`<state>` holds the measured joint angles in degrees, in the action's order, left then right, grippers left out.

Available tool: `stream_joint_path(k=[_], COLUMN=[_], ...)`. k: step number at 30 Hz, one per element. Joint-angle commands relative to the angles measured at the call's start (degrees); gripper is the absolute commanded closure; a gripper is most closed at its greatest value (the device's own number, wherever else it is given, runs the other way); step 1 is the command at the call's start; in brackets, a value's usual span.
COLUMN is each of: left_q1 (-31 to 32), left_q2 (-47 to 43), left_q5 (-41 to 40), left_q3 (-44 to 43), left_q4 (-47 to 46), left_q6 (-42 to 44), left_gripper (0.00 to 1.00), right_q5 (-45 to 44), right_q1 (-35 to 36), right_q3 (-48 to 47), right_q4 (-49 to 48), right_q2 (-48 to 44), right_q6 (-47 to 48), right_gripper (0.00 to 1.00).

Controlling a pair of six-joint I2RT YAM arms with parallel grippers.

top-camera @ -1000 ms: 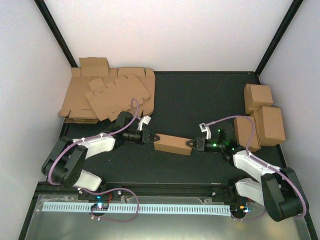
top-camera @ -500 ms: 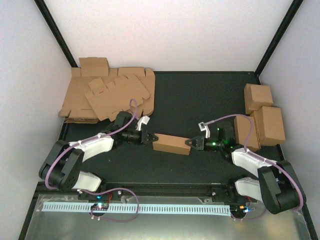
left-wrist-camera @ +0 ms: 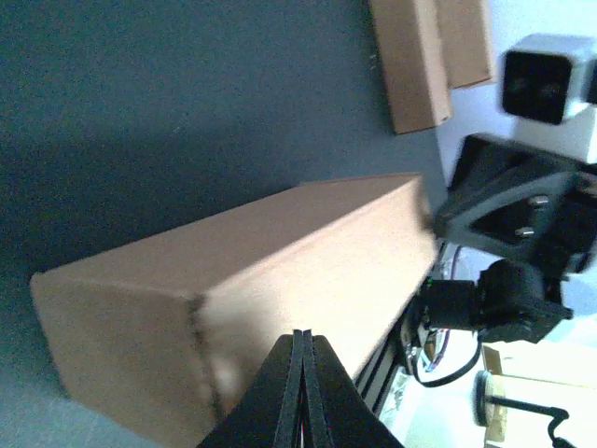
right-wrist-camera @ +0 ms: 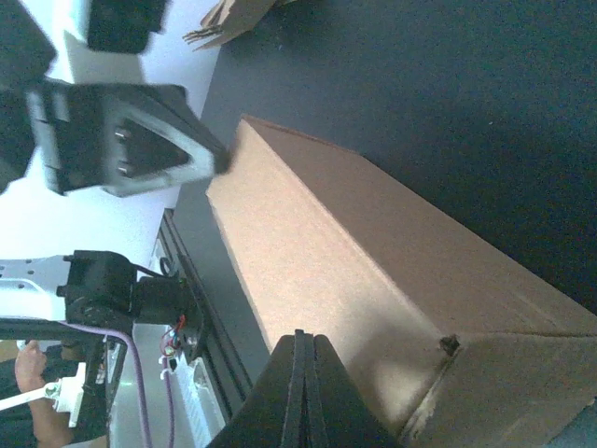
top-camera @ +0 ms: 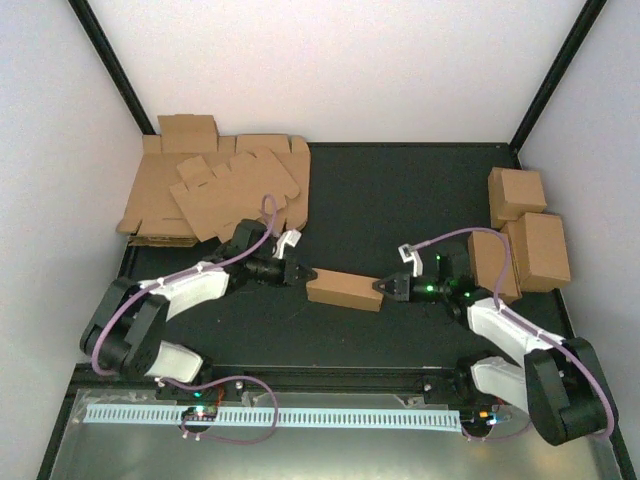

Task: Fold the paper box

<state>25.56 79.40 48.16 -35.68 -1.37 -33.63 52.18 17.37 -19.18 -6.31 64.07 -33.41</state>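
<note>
Black tabletop (top-camera: pixel 400 200) carries the oblong brown cardboard paper box (top-camera: pixel 344 290) mid-table; your left gripper (top-camera: pixel 303 273) and right gripper (top-camera: pixel 381 288), both clenched empty, touch its ends: likely end-flap seating, so push squarely next

It looks like a robotics lab test cell: a black bench (top-camera: pixel 400 190) boxed in by plain white panels (top-camera: pixel 330 70) and black frame posts (top-camera: pixel 555 70). A left arm (top-camera: pixel 190 287) and a right arm (top-camera: pixel 500 325) are bolted at its near edge, trailing purple cable (top-camera: pixel 455 238), with a slotted metal strip (top-camera: pixel 300 415) in front.
</note>
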Motion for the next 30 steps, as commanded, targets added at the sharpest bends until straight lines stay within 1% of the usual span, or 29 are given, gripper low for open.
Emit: stream_joint_path(k=[1,5,10,13,15,17,23,27,30], left_q1=[0.06,0.08,0.06,0.1,0.08,0.1,0.14,0.17,0.12], left_q2=[4.07,4.66,0.04,-2.2,-2.65,-2.26,3.04,3.09,0.71], left_q5=[-0.1,0.04,-0.89,-0.75,-0.4,-0.5,0.53,0.66,0.77], left_q3=[2.34,2.49,0.46,-0.9,-0.72,0.41,4.03,3.88,2.59], left_q4=[-4.24,-4.47,-0.21,1.88,2.14,1.34,-4.34,-4.18,-2.15], left_q6=[-0.58,-0.84,-0.7,-0.39,-0.39,-0.3,-1.32,-1.38,-1.32], left_gripper=[0.98,0.98,0.98,0.98,0.98,0.98,0.98,0.98,0.98], right_q5=[0.07,1.01,1.42,1.42,1.64,1.46,1.65,2.51,2.65], right_q1=[0.06,0.12,0.13,0.13,0.12,0.14,0.15,0.14,0.05], right_q3=[-2.76,-1.72,1.53,2.21,2.03,1.1,-2.83,-3.29,-1.93], right_q4=[5.3,2.1,-4.84,-6.66,-6.25,-3.77,2.83,2.03,-0.69], right_q2=[-2.23,0.44,8.1,10.5,9.81,7.67,1.49,1.25,3.93], right_q6=[0.97,0.32,-0.11,0.17,0.23,0.69,1.9,1.12,0.95], right_gripper=[0.98,0.98,0.98,0.98,0.98,0.98,0.98,0.98,0.98])
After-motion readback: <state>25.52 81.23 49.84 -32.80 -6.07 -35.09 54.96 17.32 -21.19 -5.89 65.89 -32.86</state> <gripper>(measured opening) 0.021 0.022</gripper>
